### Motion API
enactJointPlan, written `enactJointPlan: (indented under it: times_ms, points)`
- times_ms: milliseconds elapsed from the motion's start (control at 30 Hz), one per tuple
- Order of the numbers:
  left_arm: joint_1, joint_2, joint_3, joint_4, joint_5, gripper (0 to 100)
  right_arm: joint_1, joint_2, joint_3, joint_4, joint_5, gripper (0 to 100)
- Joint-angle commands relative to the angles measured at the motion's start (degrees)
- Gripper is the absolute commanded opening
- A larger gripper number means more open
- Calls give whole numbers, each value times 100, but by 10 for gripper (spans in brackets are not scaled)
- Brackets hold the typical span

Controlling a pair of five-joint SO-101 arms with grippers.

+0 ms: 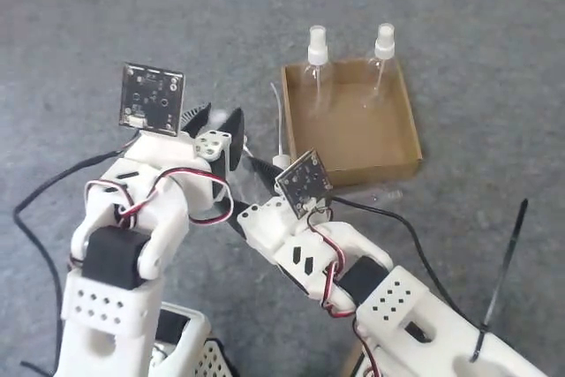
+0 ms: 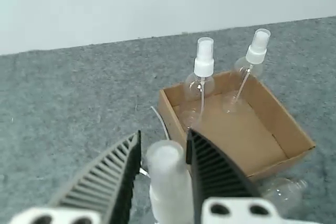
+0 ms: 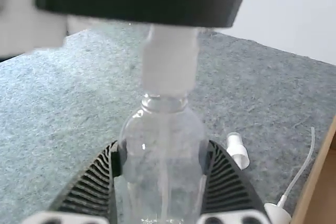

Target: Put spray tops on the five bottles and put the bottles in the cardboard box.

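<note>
While upright, bottle (image 3: 160, 150) between right fingers (image 3: 89, 192)

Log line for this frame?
phase: capping | right gripper: shut on bottle | left gripper: letting go of spray top, at its neck | cardboard box: two capped bottles inside

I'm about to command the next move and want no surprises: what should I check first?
1. Right gripper shut on the clear bottle, upright: ok.
2. Left gripper letting go of the spray top: ok.
3. Spray top sitting on the bottle's neck: ok; screwed tight: cannot tell.
4. Cardboard box has room beside two capped bottles: ok.
5. All five bottles capped: not ok; one bare bottle lies outside the box.
</note>
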State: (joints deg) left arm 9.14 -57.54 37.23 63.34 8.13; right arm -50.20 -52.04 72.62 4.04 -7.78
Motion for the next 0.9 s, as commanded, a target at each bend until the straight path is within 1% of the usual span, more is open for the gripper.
enactJointPlan:
  times_ms: [0,100,200,267,367,633,867]
  points:
    - [-79,-97,-804,123,-202,133,84,-163,-44,-154,-53,6]
    - [-352,-35,-1235,132,-316,133,84,-163,-35,-154,-44,6]
    - [-712,-26,-1226,26,-404,133,84,-163,-35,-154,-44,6]
    - [-791,-26,-1077,-62,-422,126,84,-163,-35,-154,-44,6]
    - [-791,-26,-831,-141,-466,106,84,-163,-35,-154,-44,6]
    - [-316,-44,-84,-123,-782,108,84,-163,-35,-154,-44,6]
    - [-352,-88,-22,176,-897,108,84,-163,-35,-145,-44,6]
